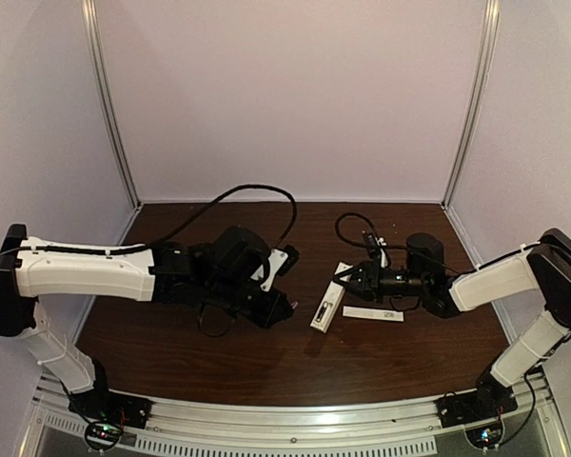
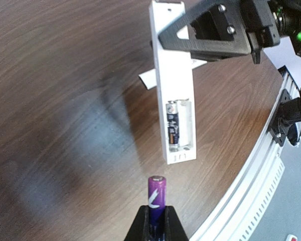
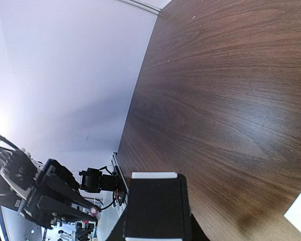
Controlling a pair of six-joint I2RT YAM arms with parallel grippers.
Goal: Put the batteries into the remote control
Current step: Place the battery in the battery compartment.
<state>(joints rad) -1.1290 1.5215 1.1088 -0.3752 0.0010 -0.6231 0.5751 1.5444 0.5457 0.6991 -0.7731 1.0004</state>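
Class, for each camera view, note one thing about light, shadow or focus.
Top external: glare streaks the metal rail at the near edge. Left wrist: the purple battery and remote control are sharp; soft, doubled shadows fall on the table to their left. Right wrist: wood grain is crisp, the right gripper near the lens is soft, and the wall washes out pale.

Right claw (image 1: 345,279) overhangs the remote control's (image 2: 176,90) far end.

Purple battery (image 2: 157,190) with a white swoosh, in the black left gripper (image 2: 157,215). Ahead of it: white remote control (image 2: 171,75), dark battery (image 2: 172,128) with a pale end inside. Dark brown woodgrain table (image 2: 65,100) underneath.
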